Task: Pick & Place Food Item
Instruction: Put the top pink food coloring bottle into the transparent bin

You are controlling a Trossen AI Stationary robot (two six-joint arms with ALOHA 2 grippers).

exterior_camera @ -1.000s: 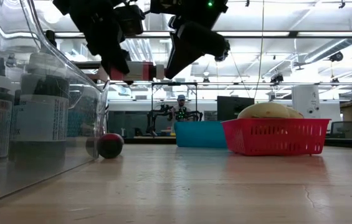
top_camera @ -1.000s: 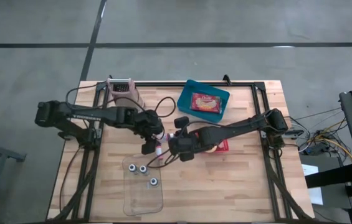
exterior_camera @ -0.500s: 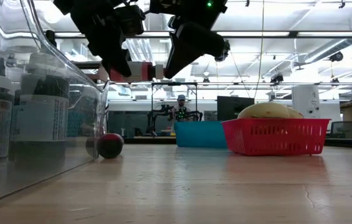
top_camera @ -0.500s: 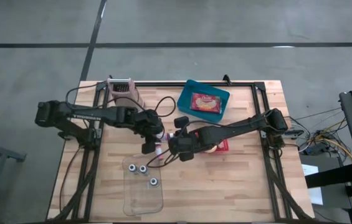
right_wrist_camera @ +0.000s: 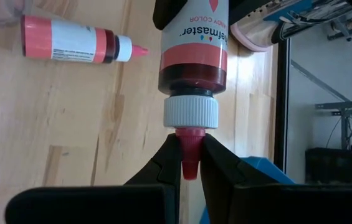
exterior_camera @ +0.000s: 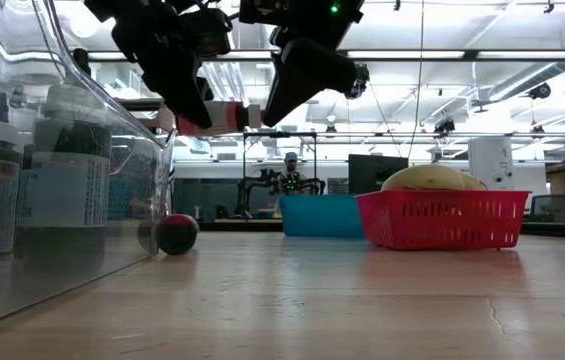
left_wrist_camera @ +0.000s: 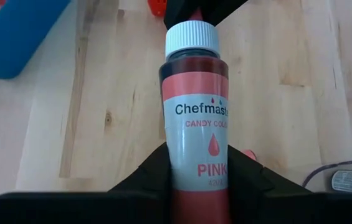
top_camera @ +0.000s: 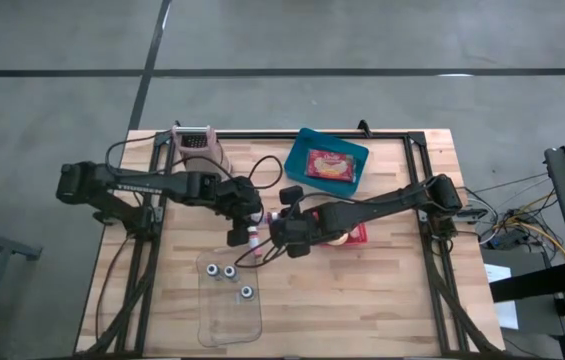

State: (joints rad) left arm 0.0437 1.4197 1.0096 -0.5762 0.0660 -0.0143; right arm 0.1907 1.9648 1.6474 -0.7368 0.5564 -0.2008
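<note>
A pink "Chefmaster" candy-colour bottle point(left_wrist_camera: 195, 118) with a white cap and a red nozzle hangs level above the table between my two grippers. It also shows in the low view point(exterior_camera: 220, 116) and in the high view point(top_camera: 254, 236). My left gripper point(left_wrist_camera: 197, 180) is shut on its bottom end. My right gripper point(right_wrist_camera: 188, 165) is shut on its nozzle. A second such bottle point(right_wrist_camera: 76, 46) lies on its side on the wooden table. My left gripper pinches the bottle's lower body point(left_wrist_camera: 197, 163) between its two fingers, one on each side. The fingers come from the table's left and lie along the bottle, whose cap points away from them. The bottle is lifted clear of the table. My right gripper pinches the red nozzle tip point(right_wrist_camera: 188, 142) just beyond the white cap between its two fingers. The fingers come from the table's right, in line with the bottle. The bottle is held level in the air.
A clear plastic tray point(top_camera: 230, 315) holding three small bottles stands at the near left. A blue bin point(top_camera: 354, 150) with a food packet is at the far side. A red basket point(exterior_camera: 442, 220) with a yellowish item is at the right. A dark red round thing point(exterior_camera: 175, 233) rests on the table.
</note>
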